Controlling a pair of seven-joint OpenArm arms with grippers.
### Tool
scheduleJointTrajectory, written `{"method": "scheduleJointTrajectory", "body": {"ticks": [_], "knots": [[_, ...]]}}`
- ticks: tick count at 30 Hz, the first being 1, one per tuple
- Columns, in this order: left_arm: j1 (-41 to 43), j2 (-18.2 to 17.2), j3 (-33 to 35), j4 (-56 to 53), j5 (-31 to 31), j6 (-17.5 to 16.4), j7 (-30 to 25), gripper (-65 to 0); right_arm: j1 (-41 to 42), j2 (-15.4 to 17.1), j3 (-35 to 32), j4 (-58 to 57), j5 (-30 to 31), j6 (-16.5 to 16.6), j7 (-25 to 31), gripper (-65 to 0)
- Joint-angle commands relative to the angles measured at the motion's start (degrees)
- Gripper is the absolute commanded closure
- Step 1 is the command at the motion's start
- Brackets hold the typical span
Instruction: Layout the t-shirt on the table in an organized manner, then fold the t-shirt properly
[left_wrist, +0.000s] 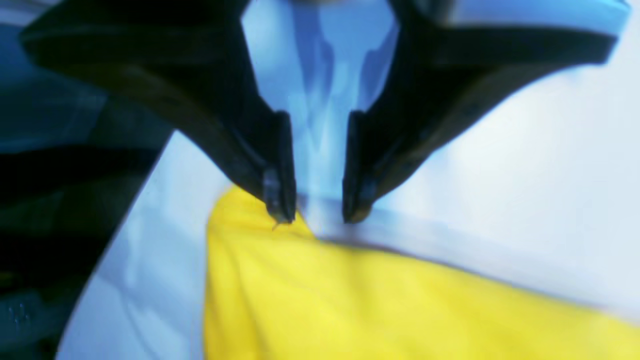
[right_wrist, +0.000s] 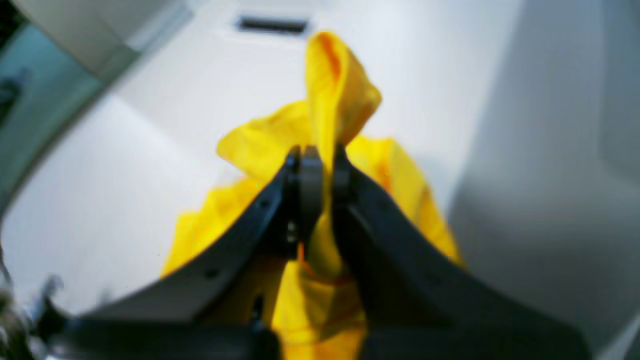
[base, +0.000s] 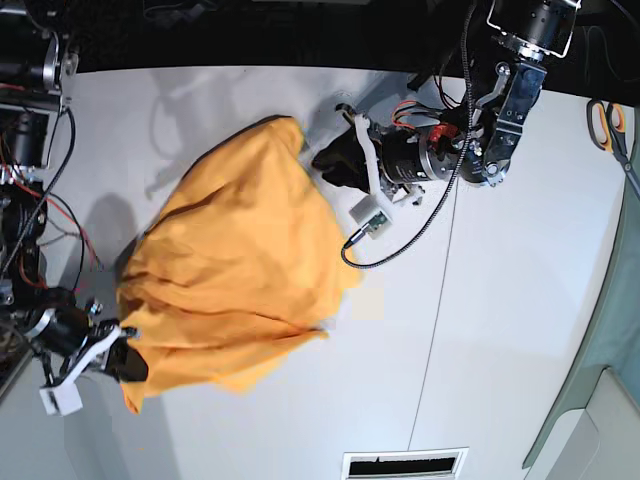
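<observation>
Spreading across nearly the whole base view, the table is a wide white surface with a thin dark seam running down its right half. On its left half lies the t-shirt, a large orange-yellow cloth, wrinkled and bunched, stretched on a slant between the two arms: one corner reaches up toward the middle of the table, the opposite corner lies near the lower left edge. The left arm comes in from the upper right, and its left gripper sits at the shirt's upper corner. From the left wrist view its jaws stand apart with bare table showing between them; one fingertip touches the yellow edge, the other hangs over the table, so the cloth is not pinched there. The right gripper is at the shirt's lower left corner, its jaws clenched on a fold of the yellow cloth that rises up between the fingers. Small orange-handled scissors lie at the far right edge, well apart from the shirt
</observation>
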Motion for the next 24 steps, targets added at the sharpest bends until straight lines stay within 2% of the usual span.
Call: {"method": "scheduleJointTrajectory", "body": {"ticks": [1,3,6,8,14,20,21,24], "knots": [[-0.92,0.15,-1.03,0.92,-2.14,-1.61,-1.03,-20.1,-1.09,0.44,0.5,0.74,-0.39,0.59,1.14,0.0],[-1.18,0.15,-1.99,0.92,-3.54,-1.61,-1.03,-20.1,-5.86,0.44,1.09,0.2,-2.56,0.28,2.16,-2.2],[-2.12,0.61,-2.05,0.92,-3.69,-1.61,-1.18,-20.1,-12.31,0.33,2.32,-1.09,-2.97,-1.49,4.7,-15.5],[-2.58,1.18,-2.05,0.92,-3.67,-1.61,-1.55,-20.1,-16.09,-0.02,3.69,-1.46,-2.82,-2.08,6.29,-20.6],[-2.71,1.53,-2.05,0.9,-2.19,-1.61,-1.77,-20.1,-23.74,-1.9,10.51,-1.16,-2.56,-1.73,7.15,-21.3],[-2.71,1.55,-2.05,0.9,-0.83,-1.61,-4.22,-20.1,-26.86,-1.95,19.28,1.11,5.11,0.7,4.98,-21.3],[-2.73,1.6,-2.05,0.9,-0.9,-1.61,-5.29,-21.0,-26.84,-1.95,20.52,1.49,6.1,0.83,3.89,-21.3],[-3.06,1.62,-2.05,0.92,-1.03,-1.61,-7.93,-30.6,-26.84,-1.92,22.25,2.25,7.8,1.07,2.91,-21.3]]}}
